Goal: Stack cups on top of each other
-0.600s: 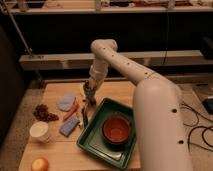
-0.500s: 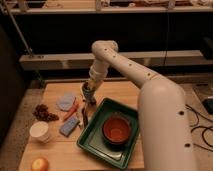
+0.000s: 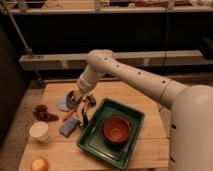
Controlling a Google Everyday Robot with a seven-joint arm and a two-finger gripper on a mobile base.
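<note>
Where the pale arm comes in from the right and bends down over the wooden table, we note the gripper high over the left-centre of the tabletop. It is just off the far-left corner of the green tray. The gripper's end reads as yellowish-tan against the grey-blue cup. It is clamped on the cup.

Grey-blue cup: held in the gripper, off the table; we cannot tell whether the cup is upright or tipped over.

White cup: upright, mouth up, pale inside, near the table's front left. It is well apart from the grey-blue cup. The two are not stacked.

Between them:
- a blue sponge-like block just right of the white cup
- a thin orange-red piece just behind that block

Other things on the table:
- Dark grapes in a cluster by the left edge, behind the white cup.
- Round orange fruit at the front-left corner.
- Orange-red bowl upright inside the tray, to the right of the gripper and nearer the front.
</note>
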